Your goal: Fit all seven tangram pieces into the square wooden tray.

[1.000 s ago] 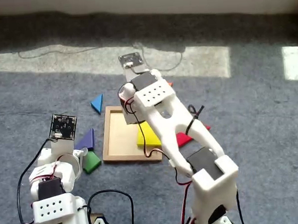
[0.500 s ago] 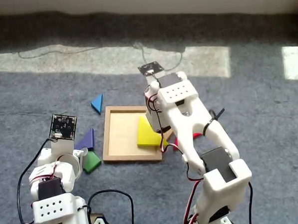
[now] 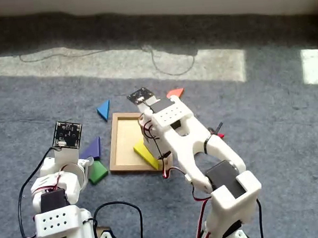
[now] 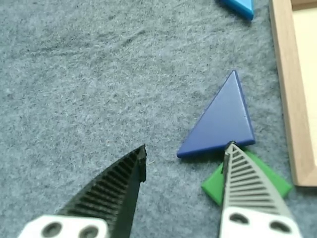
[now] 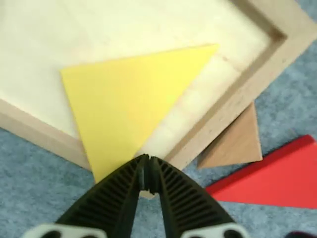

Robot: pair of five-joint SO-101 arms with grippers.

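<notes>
The square wooden tray (image 3: 117, 145) lies on the grey carpet. A yellow triangle (image 5: 129, 99) rests tilted in it, one corner sticking out over the near rim (image 5: 44, 134). My right gripper (image 5: 147, 161) is shut on nothing, beside the triangle's edge, and the right arm (image 3: 175, 129) covers the tray's right side. My left gripper (image 4: 185, 148) hangs open over the carpet left of the tray. One fingertip (image 4: 232, 153) is above the spot where a dark blue triangle (image 4: 223, 119) meets a green piece (image 4: 218, 186).
A light blue triangle (image 3: 103, 109) lies beyond the tray's far left corner and an orange-red triangle (image 3: 174, 92) beyond its far right. A tan wooden triangle (image 5: 235, 146) and a red piece (image 5: 267, 183) lie just outside the tray's corner. A cable (image 3: 167, 70) trails across the far carpet.
My right arm swung back over the tray and drew toward its near edge. The yellow triangle shifted from flat inside the tray to overhanging the near rim. The left arm kept still.
</notes>
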